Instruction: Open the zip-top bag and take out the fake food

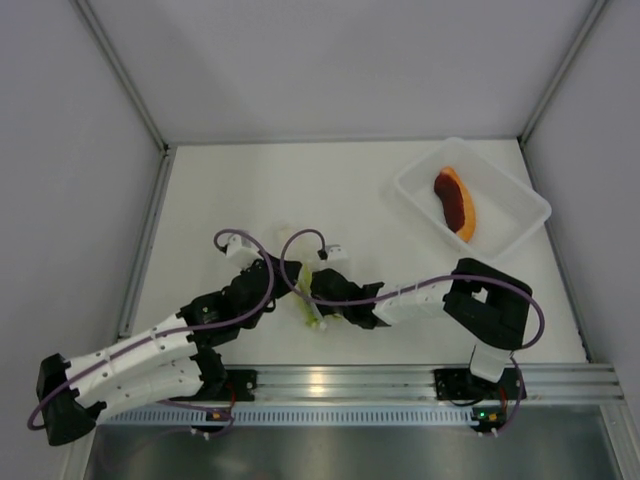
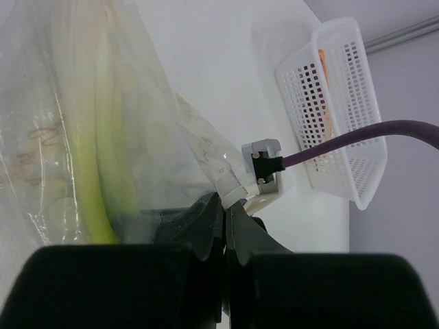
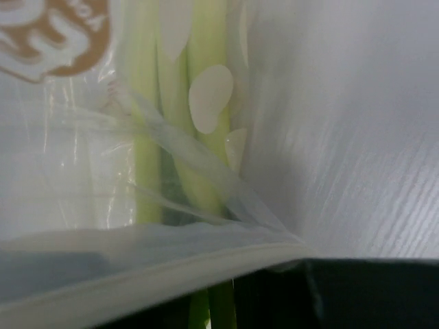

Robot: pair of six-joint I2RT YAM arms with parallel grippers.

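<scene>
Left fingers [image 2: 247, 233] are pinching the bag [image 2: 62, 103] tight at the bench [image 1: 250, 190] middle, stalk [image 2: 103, 171] inside lying roughly near-to-far; right fingers' [image 3: 370, 295] grip cannot be told; only the overhead and left wrist views are showing the wedge [image 1: 457, 203] in the tray [image 1: 505, 195].

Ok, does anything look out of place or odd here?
Nothing spilled or damaged. The orange-red wedge lies in the tray; the green stalk sits in the zip-top bag, pinched by the left gripper.

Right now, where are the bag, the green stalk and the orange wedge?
bag [image 2: 34, 82], left wrist view, on its clear side wall.
green stalk [image 3: 147, 137], right wrist view, on a stem inside the bag.
orange wedge [image 1: 457, 203], top view, on its middle.
</scene>
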